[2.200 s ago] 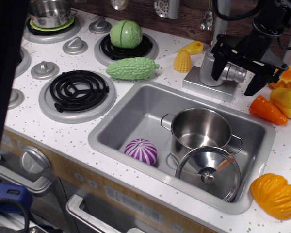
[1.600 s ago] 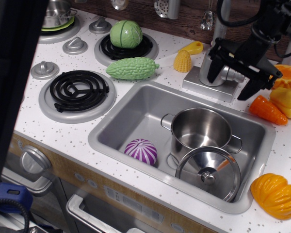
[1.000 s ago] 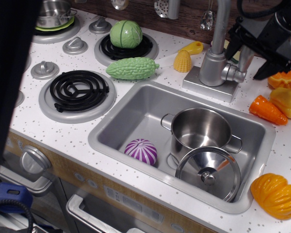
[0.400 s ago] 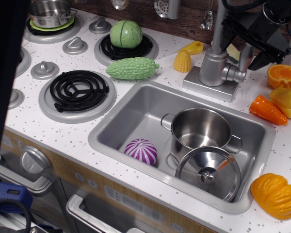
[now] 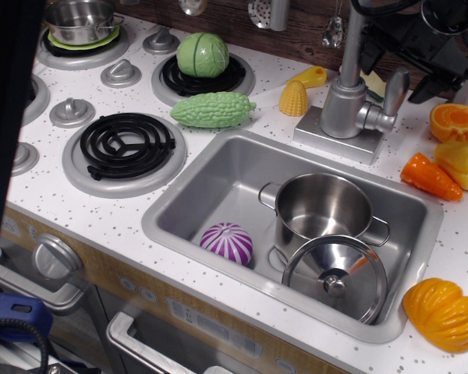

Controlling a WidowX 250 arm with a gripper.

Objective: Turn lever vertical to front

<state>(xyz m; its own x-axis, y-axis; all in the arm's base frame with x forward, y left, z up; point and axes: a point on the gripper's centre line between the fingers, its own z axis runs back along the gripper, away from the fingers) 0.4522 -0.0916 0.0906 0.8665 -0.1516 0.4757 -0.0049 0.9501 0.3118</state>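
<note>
Small matte silver-grey paddle-shaped lever [image 5: 395, 88] — standing upright on a short round stub at the right side of the tall silver faucet [image 5: 347, 78], behind the grey sink basin [image 5: 187, 195]. Likely handling as light, rigid and smooth, pivoting stiffly; best pushed at the flat upper blade. Black robot gripper [image 5: 421, 43] is hovering just above, touching nothing — finger spread cannot be told.

Gripper [image 5: 418, 48] lifted off lever [image 5: 393, 92], now upright.
</note>
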